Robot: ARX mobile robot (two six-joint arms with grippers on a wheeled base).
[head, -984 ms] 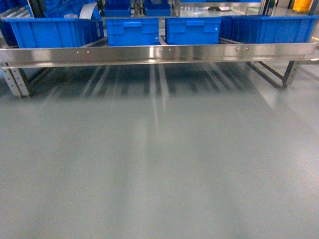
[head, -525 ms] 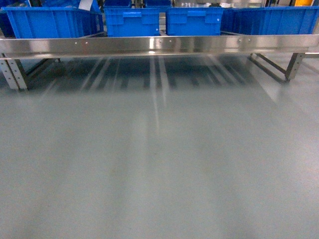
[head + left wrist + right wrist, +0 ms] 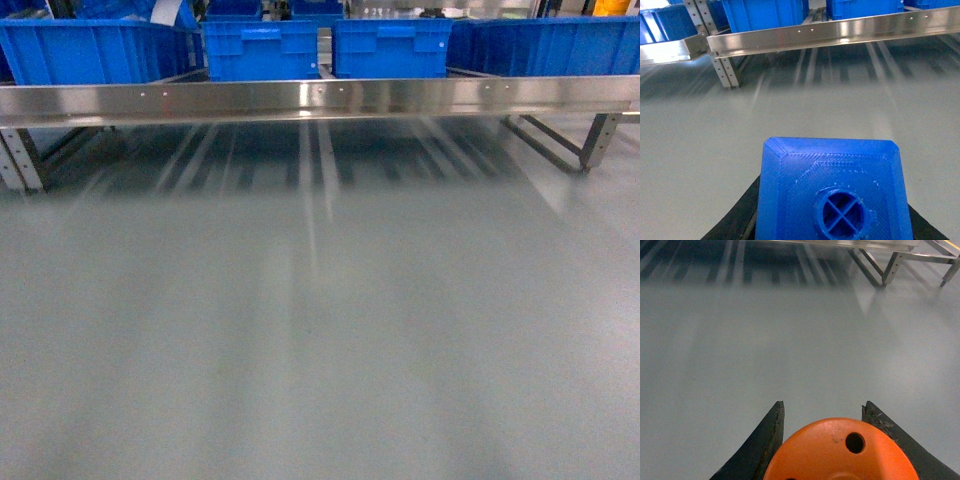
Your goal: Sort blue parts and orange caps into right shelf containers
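Closer rolls the base to the shelf (image 3: 320, 98), crates (image 3: 390, 48) on it growing, left gripper (image 3: 835, 235) clamped on a blue part (image 3: 832, 195), right gripper (image 3: 825, 440) hugging an orange cap (image 3: 840, 452) — square up before reaching over the rail.

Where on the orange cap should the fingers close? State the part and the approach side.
On its curved side wall, one finger from each side, as the right gripper holds it now: the orange cap is round, and its flat holed top offers no edge.
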